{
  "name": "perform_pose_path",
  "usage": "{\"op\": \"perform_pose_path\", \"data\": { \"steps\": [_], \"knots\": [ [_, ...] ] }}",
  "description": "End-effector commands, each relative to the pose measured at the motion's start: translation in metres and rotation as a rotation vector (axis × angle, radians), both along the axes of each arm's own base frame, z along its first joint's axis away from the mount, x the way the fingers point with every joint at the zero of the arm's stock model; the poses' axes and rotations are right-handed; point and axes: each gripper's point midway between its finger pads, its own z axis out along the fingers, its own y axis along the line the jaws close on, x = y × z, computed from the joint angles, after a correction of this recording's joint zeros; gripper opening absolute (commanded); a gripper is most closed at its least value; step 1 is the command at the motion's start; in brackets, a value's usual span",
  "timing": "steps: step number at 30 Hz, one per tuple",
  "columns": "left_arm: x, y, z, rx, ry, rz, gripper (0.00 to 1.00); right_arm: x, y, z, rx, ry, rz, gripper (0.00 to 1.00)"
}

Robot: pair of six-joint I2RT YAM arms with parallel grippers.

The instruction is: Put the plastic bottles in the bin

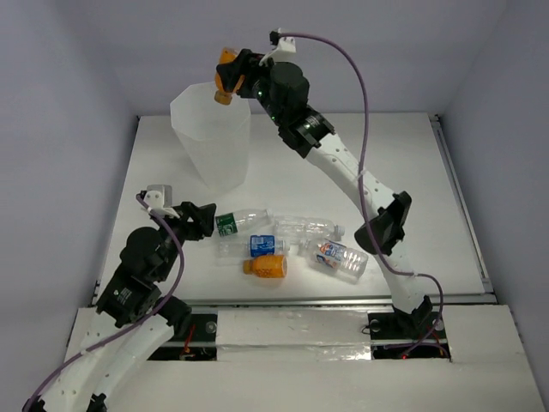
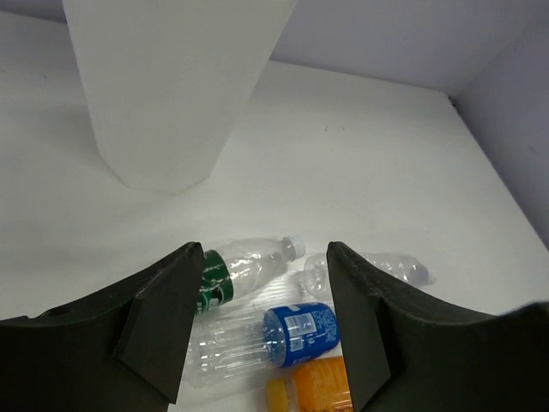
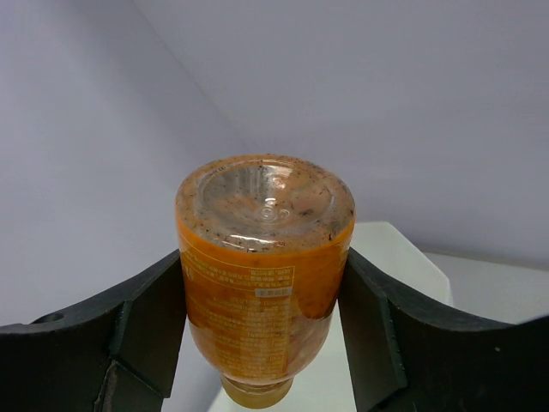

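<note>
The bin [image 1: 211,137] stands at the back left of the table; in the left wrist view the bin [image 2: 171,86] rises beyond the bottles. My right gripper [image 1: 230,77] is shut on a stubby orange bottle [image 3: 262,257], cap down, over the bin's far rim. On the table lie a green-labelled bottle [image 1: 238,221], a blue-labelled one [image 1: 257,246], an orange one [image 1: 266,267], a clear one [image 1: 310,227] and an orange-blue-labelled one [image 1: 339,257]. My left gripper [image 1: 204,221] is open just left of the green-labelled bottle [image 2: 232,270], nothing between its fingers [image 2: 167,309].
Pale walls close in the table on the left, back and right. A metal rail [image 1: 459,197] runs along the right edge. The right arm's purple cable [image 1: 364,103] loops over the back of the table.
</note>
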Motion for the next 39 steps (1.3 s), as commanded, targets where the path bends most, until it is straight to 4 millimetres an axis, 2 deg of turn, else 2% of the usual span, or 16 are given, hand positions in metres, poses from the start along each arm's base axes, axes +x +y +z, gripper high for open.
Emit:
{"op": "perform_pose_path", "data": {
  "steps": [1, 9, 12, 13, 16, 20, 21, 24, 27, 28, 30, 33, 35, 36, 37, 39],
  "knots": [
    [0.003, -0.005, 0.016, -0.024, -0.02, -0.016, 0.57, 0.01, 0.008, -0.002, -0.006, -0.052, -0.033, 0.63],
    [0.007, -0.016, 0.01, -0.006, -0.009, -0.08, 0.57, 0.026, 0.015, -0.027, -0.066, -0.064, -0.066, 0.68],
    [0.007, -0.028, 0.007, 0.01, 0.003, -0.142, 0.57, 0.027, 0.017, -0.035, -0.1, -0.061, -0.066, 0.83],
    [0.008, -0.032, 0.004, 0.014, 0.012, -0.161, 0.57, 0.026, 0.017, -0.036, -0.104, -0.062, -0.062, 0.93],
    [0.007, -0.046, 0.0, 0.028, 0.028, -0.237, 0.59, 0.022, 0.014, -0.031, -0.111, -0.071, -0.057, 0.99],
    [0.006, -0.061, -0.007, 0.047, 0.044, -0.319, 0.65, 0.009, 0.004, -0.009, -0.109, -0.098, -0.047, 1.0],
    [0.002, -0.069, -0.007, 0.044, 0.044, -0.374, 0.68, -0.002, -0.007, 0.013, -0.092, -0.121, -0.049, 1.0],
    [0.0, -0.084, -0.016, 0.061, 0.075, -0.448, 0.7, -0.018, -0.019, 0.011, -0.118, -0.111, -0.036, 0.96],
    [-0.005, -0.099, -0.027, 0.097, 0.109, -0.5, 0.71, -0.056, -0.052, 0.016, -0.107, -0.129, -0.02, 0.75],
    [-0.005, -0.105, -0.031, 0.114, 0.131, -0.516, 0.7, -0.078, -0.073, 0.01, -0.107, -0.129, -0.015, 0.5],
    [-0.015, -0.119, -0.039, 0.167, 0.154, -0.553, 0.7, -0.099, -0.091, -0.004, -0.112, -0.108, -0.005, 0.38],
    [-0.021, -0.13, -0.062, 0.292, 0.21, -0.537, 0.69, -0.136, -0.127, -0.043, -0.129, -0.055, 0.005, 0.38],
    [-0.041, -0.149, -0.074, 0.366, 0.231, -0.599, 0.71, -0.15, -0.146, -0.067, -0.142, -0.016, -0.017, 0.46],
    [-0.042, -0.15, -0.078, 0.393, 0.233, -0.581, 0.73, -0.164, -0.162, -0.084, -0.148, 0.004, -0.022, 0.5],
    [-0.046, -0.154, -0.081, 0.413, 0.236, -0.595, 0.78, -0.17, -0.17, -0.094, -0.155, 0.022, -0.033, 0.62],
    [-0.054, -0.163, -0.092, 0.465, 0.26, -0.62, 0.82, -0.187, -0.19, -0.109, -0.154, 0.041, -0.047, 0.75]
  ]
}}
